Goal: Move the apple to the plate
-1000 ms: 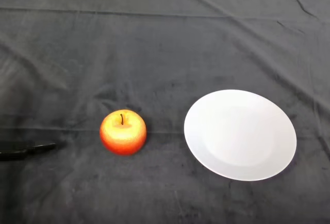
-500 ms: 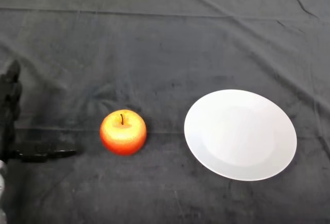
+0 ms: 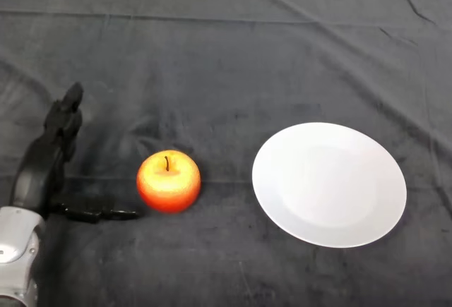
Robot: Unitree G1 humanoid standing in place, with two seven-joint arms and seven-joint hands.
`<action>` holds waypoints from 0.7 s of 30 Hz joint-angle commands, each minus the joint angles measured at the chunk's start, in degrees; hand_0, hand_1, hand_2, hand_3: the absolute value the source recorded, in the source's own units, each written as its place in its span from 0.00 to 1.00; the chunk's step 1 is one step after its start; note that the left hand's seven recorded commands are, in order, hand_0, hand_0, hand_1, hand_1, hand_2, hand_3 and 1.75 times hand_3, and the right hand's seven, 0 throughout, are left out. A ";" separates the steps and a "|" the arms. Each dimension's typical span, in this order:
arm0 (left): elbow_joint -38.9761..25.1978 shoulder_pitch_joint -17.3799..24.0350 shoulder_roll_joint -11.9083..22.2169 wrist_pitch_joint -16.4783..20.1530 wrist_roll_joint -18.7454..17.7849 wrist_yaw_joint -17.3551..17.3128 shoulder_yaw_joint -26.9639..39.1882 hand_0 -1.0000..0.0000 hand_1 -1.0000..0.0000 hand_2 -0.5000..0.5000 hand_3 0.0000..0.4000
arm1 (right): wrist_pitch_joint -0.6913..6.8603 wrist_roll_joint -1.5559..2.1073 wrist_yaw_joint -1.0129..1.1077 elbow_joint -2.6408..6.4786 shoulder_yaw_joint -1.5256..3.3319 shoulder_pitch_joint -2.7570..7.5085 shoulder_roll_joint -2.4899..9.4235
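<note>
A red and yellow apple with a dark stem stands upright on the dark cloth, left of centre. A white round plate lies to its right, a short gap away, with nothing on it. My left hand is at the left, just left of the apple and apart from it. Its fingers stretch up and away, and its thumb points right toward the apple's lower left side. The hand is open and holds nothing.
The dark cloth covers the whole table and has soft folds at the left and the far right. The silver-grey forearm comes in at the lower left corner.
My left hand has come further into view from the left edge and moved right toward the apple. The apple and the plate have not moved.
</note>
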 commanded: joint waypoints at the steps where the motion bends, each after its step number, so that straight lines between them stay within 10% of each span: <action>1: -2.47 -2.59 -0.90 -1.39 1.13 -0.69 -1.28 1.00 1.00 0.50 0.00 | 1.19 -1.10 1.18 1.59 1.55 4.81 2.80; 21: -1.94 -3.03 -4.27 -4.15 2.84 -3.82 -9.18 1.00 1.00 0.50 0.00 | 1.18 -1.12 1.18 1.63 1.54 4.78 2.79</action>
